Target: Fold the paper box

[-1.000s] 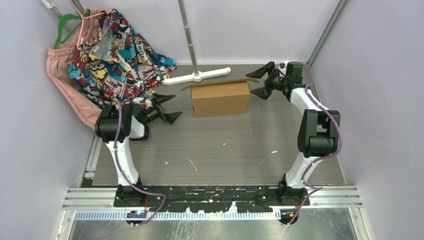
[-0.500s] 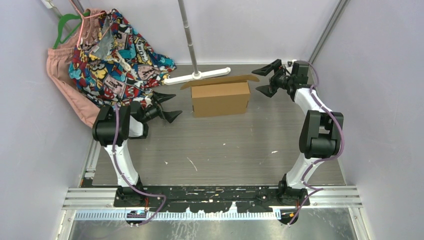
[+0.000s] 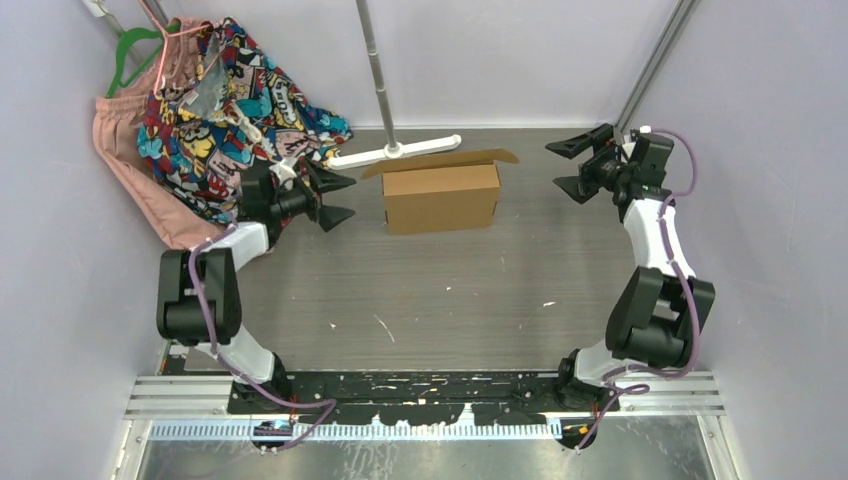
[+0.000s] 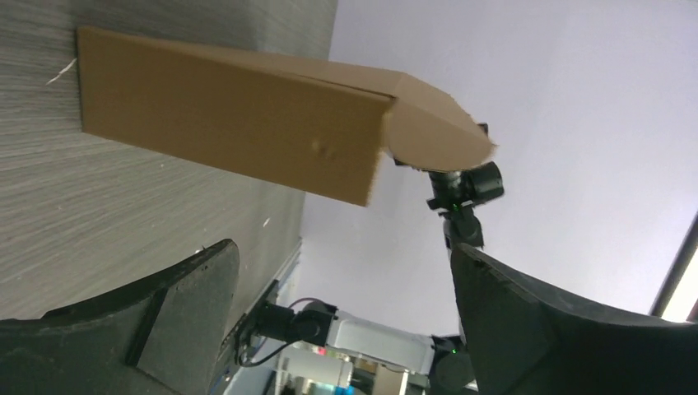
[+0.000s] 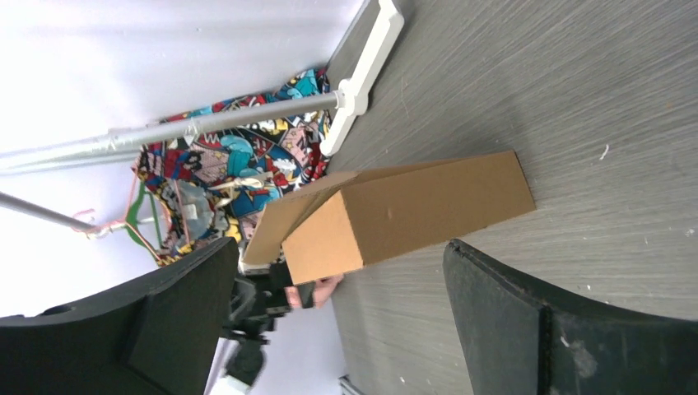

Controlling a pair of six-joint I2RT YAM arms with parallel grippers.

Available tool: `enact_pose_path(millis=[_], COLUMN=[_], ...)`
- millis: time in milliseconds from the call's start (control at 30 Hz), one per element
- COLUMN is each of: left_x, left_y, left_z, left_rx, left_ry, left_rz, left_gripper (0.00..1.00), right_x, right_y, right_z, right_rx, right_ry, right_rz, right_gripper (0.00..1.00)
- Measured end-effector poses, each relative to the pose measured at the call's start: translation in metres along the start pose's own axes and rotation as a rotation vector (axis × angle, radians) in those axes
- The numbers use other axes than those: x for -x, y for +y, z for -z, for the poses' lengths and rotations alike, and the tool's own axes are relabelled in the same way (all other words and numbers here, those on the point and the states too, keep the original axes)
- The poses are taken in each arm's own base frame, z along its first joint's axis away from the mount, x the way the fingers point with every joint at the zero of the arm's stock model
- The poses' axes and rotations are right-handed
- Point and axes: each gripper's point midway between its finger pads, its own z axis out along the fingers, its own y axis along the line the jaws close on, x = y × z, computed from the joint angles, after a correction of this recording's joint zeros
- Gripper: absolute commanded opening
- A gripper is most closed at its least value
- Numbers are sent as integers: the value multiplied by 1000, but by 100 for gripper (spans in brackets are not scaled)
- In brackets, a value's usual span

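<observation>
The paper box (image 3: 441, 197) is plain brown cardboard, folded into a rectangular box standing at the back middle of the table, its lid flaps raised at the back. It also shows in the left wrist view (image 4: 234, 123) and the right wrist view (image 5: 411, 216). My left gripper (image 3: 330, 198) is open and empty, left of the box and apart from it, pointing at it. My right gripper (image 3: 575, 166) is open and empty, right of the box and well apart from it.
A colourful patterned cloth (image 3: 235, 105) and a pink garment (image 3: 135, 170) hang on a pink and a green hanger at the back left. A metal pole (image 3: 375, 70) on a white T-shaped foot (image 3: 395, 153) stands just behind the box. Walls close in left and right.
My left arm rose and turned, with its gripper staying left of the box. My right gripper moved right, away from the box. The box has not moved.
</observation>
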Motion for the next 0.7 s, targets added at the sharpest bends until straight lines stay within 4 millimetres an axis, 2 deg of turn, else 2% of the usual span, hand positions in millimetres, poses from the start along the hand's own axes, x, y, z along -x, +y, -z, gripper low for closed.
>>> enact_pose_path(millis=[200, 367, 467, 700], left_x=[-9, -27, -45, -74], left_y=[-46, -57, -63, -93], left_z=[18, 35, 44, 83], left_rx=[86, 174, 227, 281], left_ry=[-28, -59, -65, -140], left_rz=[-242, -377, -471, -679], left_gripper=[100, 100, 100, 100], right_x=[-13, -23, -32, -68], right_y=[20, 25, 31, 65], right_z=[34, 59, 76, 120], right_rx=[-49, -96, -105, -55], right_ry=[-27, -58, -76, -112], right_rz=[157, 249, 302, 440], right_gripper=[100, 100, 100, 100])
